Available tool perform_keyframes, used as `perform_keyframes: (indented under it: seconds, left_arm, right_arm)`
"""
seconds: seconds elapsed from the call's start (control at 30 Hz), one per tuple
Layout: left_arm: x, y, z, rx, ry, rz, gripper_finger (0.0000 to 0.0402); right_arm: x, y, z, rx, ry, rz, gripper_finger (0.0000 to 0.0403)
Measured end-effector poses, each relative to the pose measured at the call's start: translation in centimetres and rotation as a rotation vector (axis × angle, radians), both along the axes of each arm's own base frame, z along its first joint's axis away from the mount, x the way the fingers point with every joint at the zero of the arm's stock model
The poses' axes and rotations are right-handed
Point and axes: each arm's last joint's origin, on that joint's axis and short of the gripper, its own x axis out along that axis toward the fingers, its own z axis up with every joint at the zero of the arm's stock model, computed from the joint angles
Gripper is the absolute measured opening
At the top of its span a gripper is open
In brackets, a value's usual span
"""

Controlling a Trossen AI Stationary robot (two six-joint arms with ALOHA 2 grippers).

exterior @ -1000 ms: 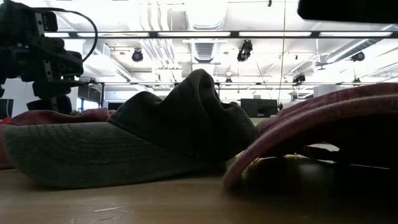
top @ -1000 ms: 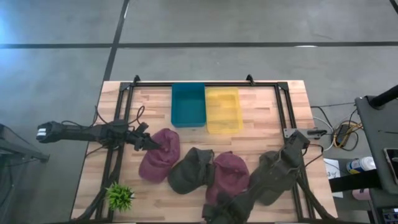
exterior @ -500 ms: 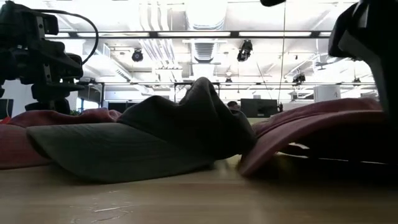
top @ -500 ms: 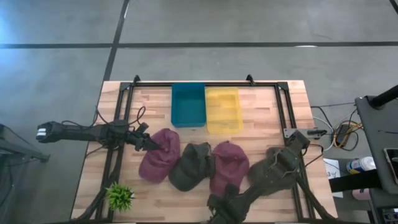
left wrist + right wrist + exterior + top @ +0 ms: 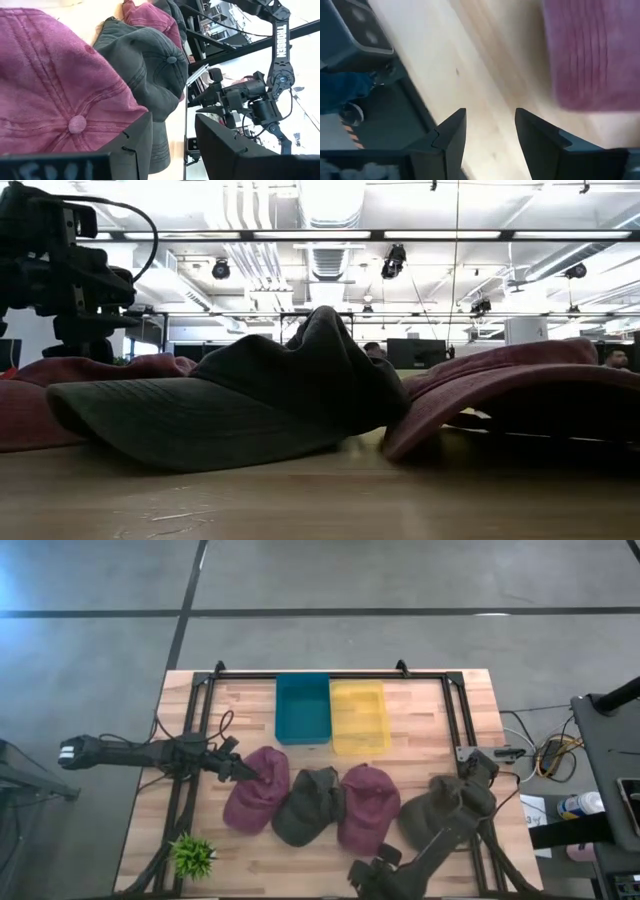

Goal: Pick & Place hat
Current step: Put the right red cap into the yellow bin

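Four hats lie crown up in a row on the wooden table: a maroon hat point(image 5: 255, 790), a dark green hat point(image 5: 308, 805), a second maroon hat point(image 5: 368, 805) and an olive hat point(image 5: 440, 805). My left gripper point(image 5: 240, 770) is open at the far left edge of the left maroon hat point(image 5: 55, 95). Its fingers point(image 5: 137, 140) point toward the table's right. My right gripper point(image 5: 365, 878) is open and empty over bare wood at the table's near edge point(image 5: 490, 112). The second maroon hat's brim point(image 5: 590, 55) lies just beyond it. My left gripper stands level beside the left maroon hat's crown point(image 5: 107, 107), coming from the table's left. One finger is close against the crown's edge. I cannot tell whether it touches the hat.
A blue bin point(image 5: 302, 708) and a yellow bin point(image 5: 358, 715) stand side by side at the table's far edge. A small green plant point(image 5: 193, 855) stands at the near left corner. A black frame rail point(image 5: 330, 675) runs around the table. In the low view the green hat point(image 5: 250, 400) fills the foreground.
My right gripper has moved along the near edge toward the table's right and has gone out of the low view. The dark green hat and the second maroon hat have slid a little toward the far edge. The olive hat is still partly covered by the arm.
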Motion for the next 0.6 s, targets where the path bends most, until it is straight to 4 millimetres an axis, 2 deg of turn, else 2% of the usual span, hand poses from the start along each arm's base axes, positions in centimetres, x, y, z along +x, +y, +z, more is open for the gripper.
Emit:
perform_keyframes:
  seconds: [0.17,0.43,0.6]
  left_arm:
    - [0.05,0.00,0.21,0.017,-0.004,-0.004,0.0142]
    - [0.11,0.01,0.51,0.027,-0.017,-0.007,0.0142]
    - [0.11,0.01,0.55,0.027,-0.017,-0.007,0.0142]
  right_arm:
    - [-1.07,0.88,-0.23,0.025,0.002,-0.083,0.0166]
    - [-1.00,0.74,-0.30,0.006,0.032,0.040,0.0166]
    - [-1.04,0.78,-0.30,0.015,0.031,0.009,0.0166]
